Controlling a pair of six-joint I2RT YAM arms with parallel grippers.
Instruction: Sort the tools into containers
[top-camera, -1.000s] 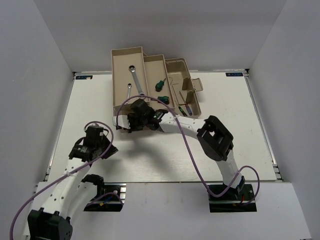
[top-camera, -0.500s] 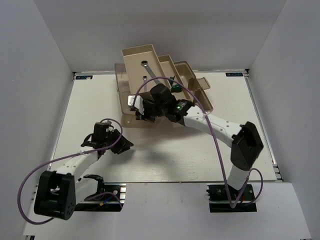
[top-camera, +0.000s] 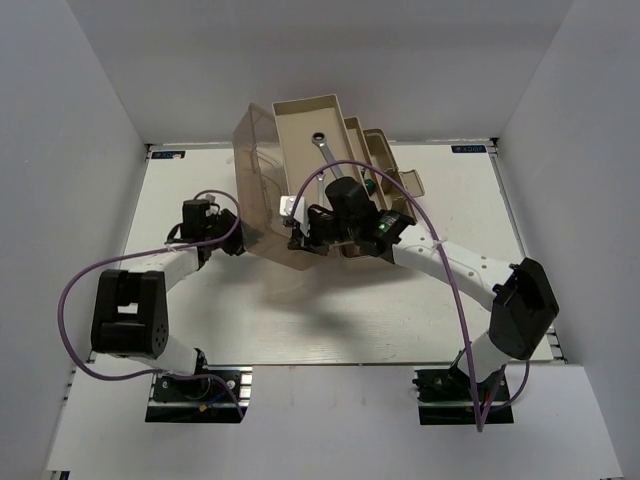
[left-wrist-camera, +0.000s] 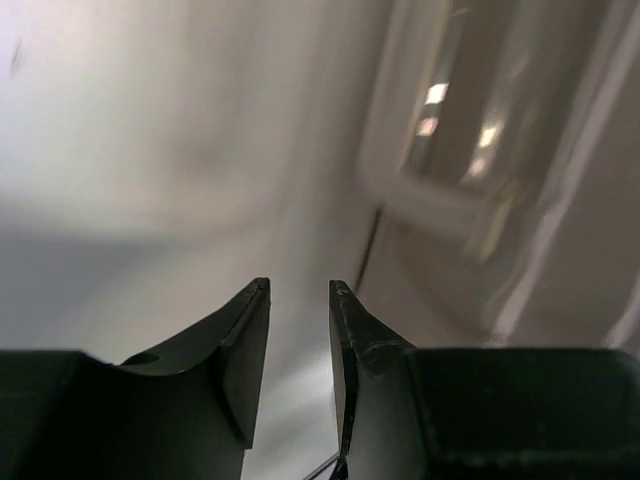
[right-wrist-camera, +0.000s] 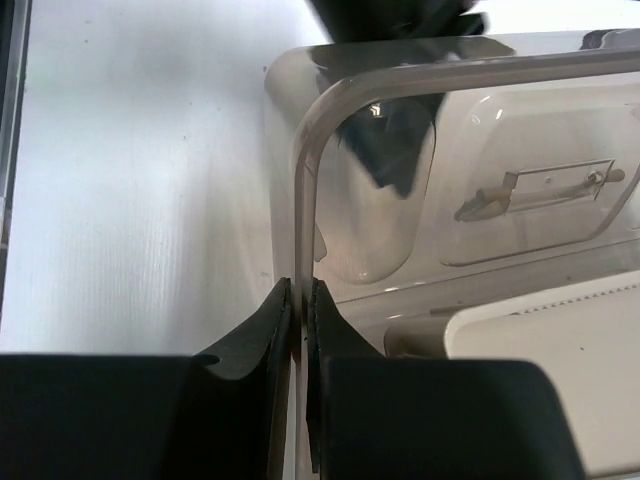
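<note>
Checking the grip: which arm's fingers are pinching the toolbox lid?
The right gripper: its fingers clamp the translucent lid; the left gripper is open, empty.

Plain white walls (top-camera: 70, 100) enclose a white surface (top-camera: 330, 315) edged by metal rails (top-camera: 524, 262), under soft, even light.

Nothing legible in any view: no text, brand or number. Only candidates are the small blue sticker at the far-left corner (top-camera: 166, 154) of the white desk (top-camera: 470, 215) and a matching small blue sticker at the far-right corner (top-camera: 467, 148). Both are too small to read. Wrist views show no markings.
</note>
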